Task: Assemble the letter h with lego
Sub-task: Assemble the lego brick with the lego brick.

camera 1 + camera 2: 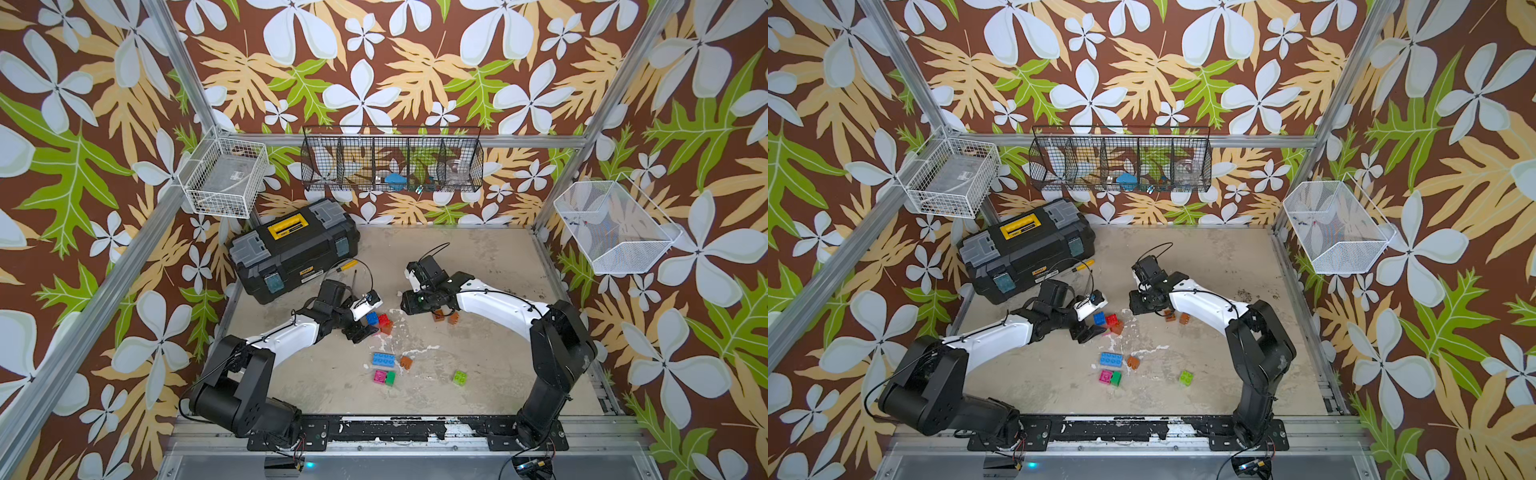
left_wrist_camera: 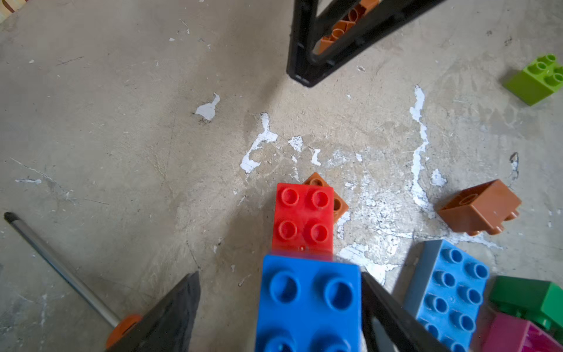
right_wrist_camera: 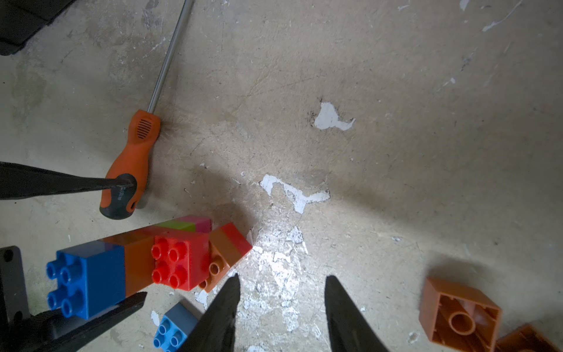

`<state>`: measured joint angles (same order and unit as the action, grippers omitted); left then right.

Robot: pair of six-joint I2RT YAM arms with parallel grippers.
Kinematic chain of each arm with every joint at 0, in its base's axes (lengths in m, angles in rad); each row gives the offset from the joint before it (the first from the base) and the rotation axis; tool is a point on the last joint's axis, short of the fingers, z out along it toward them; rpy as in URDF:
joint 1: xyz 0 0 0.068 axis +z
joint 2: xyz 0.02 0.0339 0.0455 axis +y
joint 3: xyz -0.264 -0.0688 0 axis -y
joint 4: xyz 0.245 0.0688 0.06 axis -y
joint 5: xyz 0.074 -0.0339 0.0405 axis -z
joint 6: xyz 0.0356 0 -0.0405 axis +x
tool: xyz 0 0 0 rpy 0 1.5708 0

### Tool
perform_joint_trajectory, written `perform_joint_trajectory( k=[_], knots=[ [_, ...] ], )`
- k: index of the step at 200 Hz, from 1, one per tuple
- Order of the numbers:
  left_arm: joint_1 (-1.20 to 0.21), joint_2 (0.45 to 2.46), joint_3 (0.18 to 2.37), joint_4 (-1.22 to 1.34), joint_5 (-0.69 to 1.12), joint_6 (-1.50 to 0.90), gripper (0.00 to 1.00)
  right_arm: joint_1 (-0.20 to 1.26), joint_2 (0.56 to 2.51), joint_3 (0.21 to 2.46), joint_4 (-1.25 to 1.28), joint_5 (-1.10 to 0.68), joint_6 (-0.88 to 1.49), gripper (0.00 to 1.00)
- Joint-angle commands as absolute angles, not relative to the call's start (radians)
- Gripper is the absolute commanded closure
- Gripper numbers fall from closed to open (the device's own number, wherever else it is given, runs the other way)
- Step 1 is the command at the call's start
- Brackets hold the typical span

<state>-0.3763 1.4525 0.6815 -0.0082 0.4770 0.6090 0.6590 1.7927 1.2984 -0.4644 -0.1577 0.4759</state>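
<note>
I saw the letter h cluster point(image 3: 137, 262), a bundle of joined glossy plastic studded bricks in blue, orange-brown, red, green and pink. It stood upright on the rough beige tabletop point(image 3: 396, 122), which was scuffed and chipped in white patches. Its blue end sat between the black wedge-shaped fingers point(image 2: 393, 317) of the left gripper point(image 2: 278, 274). These jaws stood apart: one finger was just beside the blue brick and the other was clear of it, so nothing was clamped.

The right gripper point(image 3: 282, 276) also had its jaws apart, with only bare tabletop between them. The cluster stood near one of its fingers, and two loose orange-brown hollow cubes point(image 3: 460, 314) lay on the opposite side.

In a top view, the left arm point(image 1: 286, 336) reached low and almost flat toward the middle. The right arm point(image 1: 494, 303) came from a raised elbow, with its wrist bent downward.

A screwdriver with an orange rubber handle and a steel shaft point(image 3: 134, 164) lay beside the cluster. A long light-blue brick point(image 1: 385, 359) lay apart from it, nearer the arm bases.
</note>
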Motion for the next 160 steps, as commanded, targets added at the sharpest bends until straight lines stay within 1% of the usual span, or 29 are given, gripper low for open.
perform_joint_trajectory(
  k=[1,28,55,66,95,110,133,160],
  knots=[
    [-0.390,1.460,0.672,-0.003,0.468,0.596,0.17,0.659,1.800,1.308,-0.456,-0.150,0.487,0.52],
    [-0.399,1.484,0.667,0.010,0.443,0.584,0.21,0.659,1.810,1.310,-0.452,-0.156,0.484,0.52],
    [-0.399,1.513,0.676,0.008,0.427,0.587,0.23,0.658,1.815,1.310,-0.460,-0.158,0.466,0.53],
    [-0.399,1.514,0.678,0.010,0.428,0.588,0.26,0.659,1.817,1.306,-0.459,-0.167,0.456,0.53],
    [-0.399,1.516,0.684,0.005,0.448,0.596,0.38,0.659,1.829,1.305,-0.465,-0.187,0.446,0.53],
    [-0.399,1.510,0.681,-0.003,0.451,0.610,0.42,0.659,1.830,1.304,-0.465,-0.192,0.441,0.53],
    [-0.399,1.501,0.670,-0.008,0.453,0.644,0.50,0.660,1.814,1.302,-0.475,-0.154,0.435,0.53],
    [-0.399,1.498,0.685,-0.045,0.448,0.679,0.54,0.659,1.785,1.267,-0.461,-0.169,0.452,0.52]
  ],
)
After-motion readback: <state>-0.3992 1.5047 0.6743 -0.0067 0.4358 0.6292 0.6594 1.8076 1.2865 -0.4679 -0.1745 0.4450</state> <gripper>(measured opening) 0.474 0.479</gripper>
